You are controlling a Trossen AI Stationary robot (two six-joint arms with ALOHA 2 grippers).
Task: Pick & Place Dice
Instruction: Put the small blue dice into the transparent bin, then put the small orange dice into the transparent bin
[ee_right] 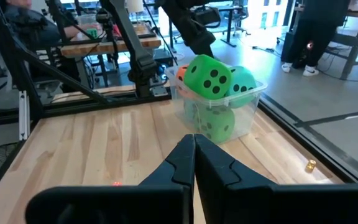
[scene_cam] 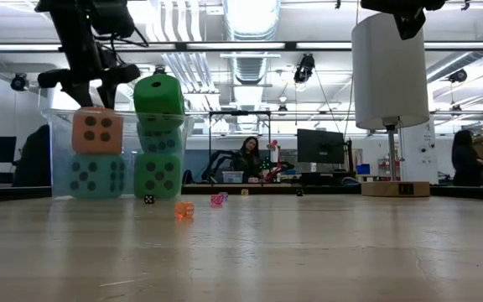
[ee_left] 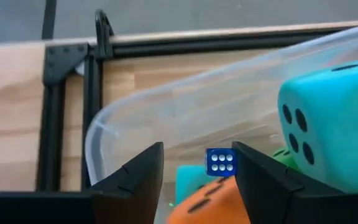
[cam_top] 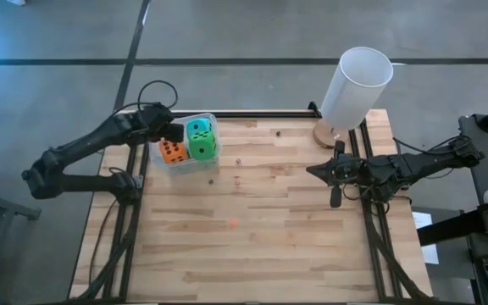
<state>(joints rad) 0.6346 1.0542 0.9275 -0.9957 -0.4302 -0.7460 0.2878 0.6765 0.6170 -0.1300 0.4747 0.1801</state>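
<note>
Clear plastic tub (cam_top: 207, 121) at the table's far left corner, holding the large dice: orange die (cam_top: 173, 152), teal die (cam_top: 198, 130), green die (cam_top: 202, 148). Left gripper (cam_top: 174, 133) poised over the tub's left side above the orange die, fingers parted, nothing clamped between them. Right gripper (cam_top: 315, 170) raised at the table's right edge, fingers pressed together, empty, pointed toward the tub. Tall white cylinder (cam_top: 356, 87) on a wooden base near the far right corner, well apart from the tub.

Clearest at table height: stacking inside the tub, with an orange die (scene_cam: 97, 131) on a teal one (scene_cam: 96, 176) and a green die (scene_cam: 159, 95) topping a second column; several tiny dice (scene_cam: 184, 210) scattered on the bare wood in front.

Visible only from the left wrist: a tiny blue die (ee_left: 220, 162) between the parted fingers (ee_left: 135, 177), contact not discernible.

Beyond the table: desks, monitors, people.
</note>
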